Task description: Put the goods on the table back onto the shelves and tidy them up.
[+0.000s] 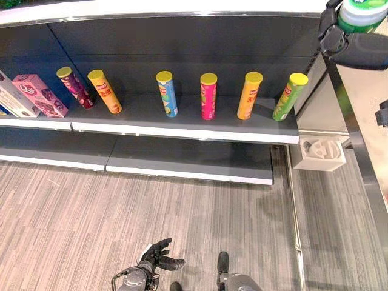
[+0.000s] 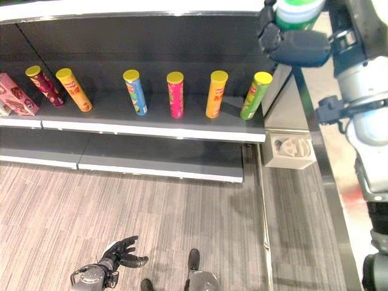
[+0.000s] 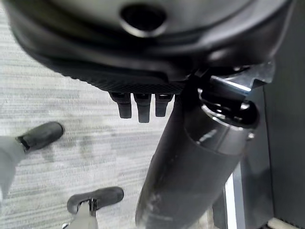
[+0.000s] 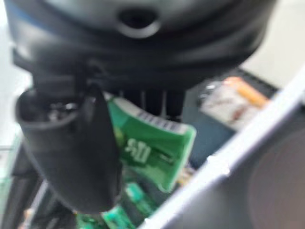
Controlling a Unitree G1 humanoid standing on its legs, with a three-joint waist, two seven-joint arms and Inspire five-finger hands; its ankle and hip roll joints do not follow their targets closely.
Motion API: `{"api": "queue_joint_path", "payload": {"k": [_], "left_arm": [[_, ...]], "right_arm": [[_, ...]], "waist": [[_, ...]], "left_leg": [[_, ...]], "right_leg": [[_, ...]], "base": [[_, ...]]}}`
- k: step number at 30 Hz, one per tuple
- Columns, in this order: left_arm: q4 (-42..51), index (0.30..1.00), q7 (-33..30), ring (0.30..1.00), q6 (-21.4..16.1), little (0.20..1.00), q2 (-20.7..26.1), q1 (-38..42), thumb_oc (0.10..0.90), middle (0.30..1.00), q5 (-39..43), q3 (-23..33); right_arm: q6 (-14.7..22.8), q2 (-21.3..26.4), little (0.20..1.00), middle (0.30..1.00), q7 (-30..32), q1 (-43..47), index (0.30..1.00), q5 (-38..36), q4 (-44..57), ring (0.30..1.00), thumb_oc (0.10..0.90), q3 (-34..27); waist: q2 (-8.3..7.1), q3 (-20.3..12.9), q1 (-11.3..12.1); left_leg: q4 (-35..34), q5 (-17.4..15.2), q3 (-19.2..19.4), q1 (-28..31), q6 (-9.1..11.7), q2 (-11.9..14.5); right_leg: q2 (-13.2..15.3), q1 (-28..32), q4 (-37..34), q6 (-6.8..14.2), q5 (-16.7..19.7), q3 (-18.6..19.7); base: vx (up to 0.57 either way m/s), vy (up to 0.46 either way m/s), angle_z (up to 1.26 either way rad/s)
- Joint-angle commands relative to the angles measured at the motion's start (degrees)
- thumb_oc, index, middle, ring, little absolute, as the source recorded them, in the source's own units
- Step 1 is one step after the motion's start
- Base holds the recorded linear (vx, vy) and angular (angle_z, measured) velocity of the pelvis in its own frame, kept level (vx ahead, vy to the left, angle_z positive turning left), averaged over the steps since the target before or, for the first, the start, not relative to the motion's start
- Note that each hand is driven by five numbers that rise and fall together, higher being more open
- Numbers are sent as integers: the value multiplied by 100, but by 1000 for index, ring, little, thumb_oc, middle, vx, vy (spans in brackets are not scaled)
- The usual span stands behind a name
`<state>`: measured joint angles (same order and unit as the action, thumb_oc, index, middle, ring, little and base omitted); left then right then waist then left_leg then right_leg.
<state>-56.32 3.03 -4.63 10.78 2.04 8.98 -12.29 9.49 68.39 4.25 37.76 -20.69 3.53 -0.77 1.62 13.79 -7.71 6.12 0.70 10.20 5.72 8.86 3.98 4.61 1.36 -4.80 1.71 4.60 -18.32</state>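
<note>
— Currently held: what, and where?
— Green can [image 2: 297,12], clasped by the right hand [image 2: 291,43], raised above the shelf [image 2: 151,109].
— Below that hand?
— Six cans are stood in a row; the nearest is a green tube [image 2: 256,95].
— Left hand [image 2: 121,253]?
— Kept low over the floor [image 2: 182,212], fingers relaxed, nothing held.

shelf [image 1: 182,124]: 6 tube cans [image 1: 208,96] upright in row | pink box [image 1: 39,95] at left end
</note>
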Motion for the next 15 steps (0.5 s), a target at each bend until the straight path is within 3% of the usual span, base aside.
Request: {"api": "queue_joint_path", "payload": {"k": [1, 3, 4, 5, 6, 7, 9, 10, 11, 12, 13, 15], "left_arm": [[363, 900, -55, 900, -205, 900, 507, -121, 800, 900, 128, -225], [375, 900, -74, 900, -176, 900, 569, -125, 800, 900, 139, -236], [371, 900, -36, 900, -139, 900, 587, -156, 800, 900, 176, -230], [394, 900, -1, 900, -130, 900, 599, -196, 800, 900, 220, -214], [419, 900, 36, 900, -112, 900, 643, -287, 800, 900, 206, -213], [433, 900, 33, 900, -132, 900, 692, -347, 800, 900, 213, -195], [427, 900, 10, 900, -127, 900, 795, -443, 800, 900, 277, -154], [427, 900, 10, 900, -127, 900, 795, -443, 800, 900, 277, -154], [300, 900, -11, 900, -110, 900, 808, -434, 800, 900, 233, -173], [300, 900, -12, 900, -110, 900, 802, -438, 800, 900, 232, -172], [309, 900, -31, 900, -119, 900, 816, -414, 800, 900, 139, -164], [259, 900, -158, 900, -133, 900, 886, -302, 800, 900, 111, -126]], "right_arm": [[626, 173, 300, 300, 302, 908, 300, -231, 528, 300, 400, -127], [611, 239, 300, 300, 333, 1177, 300, -258, 494, 300, 400, 33], [568, 334, 300, 300, 304, 1241, 300, -288, 457, 300, 400, 97], [562, 384, 300, 300, 294, 1290, 300, -323, 428, 300, 400, 148], [579, 362, 300, 300, 299, 1349, 300, -363, 373, 300, 400, 226], [621, 354, 300, 300, 310, 1430, 300, -395, 318, 300, 400, 338], [615, 304, 300, 300, 342, 1655, 300, -403, 162, 300, 400, 578], [615, 304, 300, 300, 342, 1655, 300, -403, 162, 300, 400, 578], [578, 263, 300, 300, 396, 1789, 300, -345, -83, 300, 400, 674], [578, 263, 300, 300, 397, 1804, 300, -343, -87, 300, 400, 691], [517, 231, 300, 300, 415, 1910, 300, -277, -41, 300, 400, 736], [445, 48, 300, 300, 467, 2121, 300, -161, -59, 300, 400, 992]], "waist": [[-480, -482, 285], [-592, -376, 358], [-647, -330, 388], [-663, -326, 440], [-610, -394, 474], [-587, -440, 528], [-508, -527, 683], [-508, -527, 683], [-319, -693, 618], [-314, -697, 628], [-264, -835, 595], [-290, -890, 582]], "left_leg": [[1602, -398, 77, -137, 331, -209], [2400, 25, -57, -560, 605, -135], [2549, 165, 91, -914, 572, 129], [2358, 32, 153, -1092, 406, 292], [1400, -160, 188, -994, 167, 496], [600, -28, 160, -1008, 132, 710], [-552, 473, -260, -1006, 192, 982], [-552, 473, -260, -1006, 192, 982], [-1112, 682, -320, -969, 345, 1102], [-1112, 674, -305, -962, 347, 1106], [-1112, 551, -158, -840, 328, 896], [-1112, 277, 222, -563, 58, 517]], "right_leg": [[216, -333, 220, 500, -269, -46], [187, -109, 204, 360, -458, -26], [162, 100, 100, 312, -545, -51], [171, 214, 46, 334, -580, -19], [201, 303, 18, 429, -677, 63], [233, 364, 9, 498, -765, 110], [193, 522, -18, 574, -987, 309], [193, 522, -18, 574, -987, 309], [198, 695, -20, 683, -1100, 445], [198, 691, -20, 684, -1099, 459], [383, 771, -18, 748, -1036, 552], [862, 684, 409, 941, -824, 708]], "base": [[201, -144, 15], [206, -143, 3], [292, -107, 6], [484, 5, 15], [483, 139, 22], [515, 214, 0], [348, 152, -59], [496, 170, -119], [367, 125, -132], [593, 287, -86], [461, 337, -71], [539, 443, -96]]}}
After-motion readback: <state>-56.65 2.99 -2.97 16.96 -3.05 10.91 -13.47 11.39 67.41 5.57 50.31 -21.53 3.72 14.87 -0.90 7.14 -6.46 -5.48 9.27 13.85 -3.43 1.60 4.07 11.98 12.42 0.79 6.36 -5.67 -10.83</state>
